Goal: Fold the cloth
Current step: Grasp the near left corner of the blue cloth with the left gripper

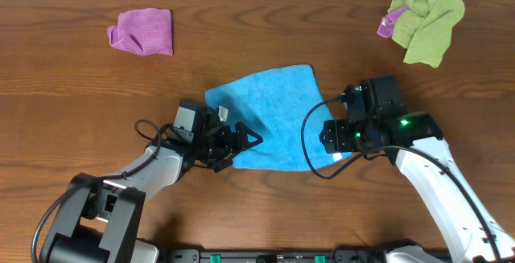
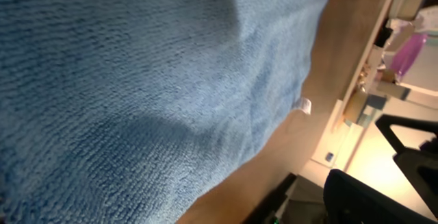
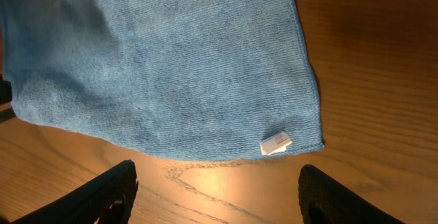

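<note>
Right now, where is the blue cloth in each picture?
Overhead: the blue cloth lies in the middle.
Left wrist: it fills the left side.
Right wrist: it covers the top, beyond the fingers.
Shared landmark: its white tag, in both wrist views.

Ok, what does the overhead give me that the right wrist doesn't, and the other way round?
Overhead only: a purple cloth and a green cloth at the far corners, both arms, and the left fingers over the blue cloth's near-left edge.
Right wrist only: a clear look at the white tag at the near corner, and the right fingers spread open, just short of the cloth's edge.
Both: the blue cloth lying flat and unfolded on the table.
</note>
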`<state>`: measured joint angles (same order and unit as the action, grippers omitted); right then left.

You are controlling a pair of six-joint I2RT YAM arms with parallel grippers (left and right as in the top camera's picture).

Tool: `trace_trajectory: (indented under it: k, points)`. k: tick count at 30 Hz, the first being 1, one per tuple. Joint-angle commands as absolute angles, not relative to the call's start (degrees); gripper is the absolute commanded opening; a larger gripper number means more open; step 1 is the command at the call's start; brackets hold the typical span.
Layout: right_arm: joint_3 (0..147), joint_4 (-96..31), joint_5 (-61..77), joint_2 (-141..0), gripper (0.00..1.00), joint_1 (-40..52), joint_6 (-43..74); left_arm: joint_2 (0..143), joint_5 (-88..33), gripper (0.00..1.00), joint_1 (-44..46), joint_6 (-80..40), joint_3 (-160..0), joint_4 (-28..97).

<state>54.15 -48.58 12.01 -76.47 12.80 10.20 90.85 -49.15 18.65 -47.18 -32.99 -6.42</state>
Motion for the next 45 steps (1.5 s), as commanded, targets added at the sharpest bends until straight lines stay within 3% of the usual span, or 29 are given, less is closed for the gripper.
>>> trace_trajectory:
  k: [1,21,30,45]
  points:
    - [54.0,-48.6,12.3,-75.6,0.76,12.3,9.5,90.6,-54.4,0.95,18.7,-48.7,-32.7,-6.4]
    - [54.0,-48.7,12.2,-75.6,0.75,12.3,9.5,90.6,-67.6,0.95,18.7,-53.8,-32.7,-5.7]
    - [54.0,-50.1,5.1,-75.6,0.74,12.3,9.5,90.6,-60.2,0.95,18.9,-45.2,-32.7,8.8]
    - [54.0,-50.2,3.1,-75.7,0.73,5.9,7.9,90.6,-53.3,0.96,28.6,-55.0,-32.7,3.3]
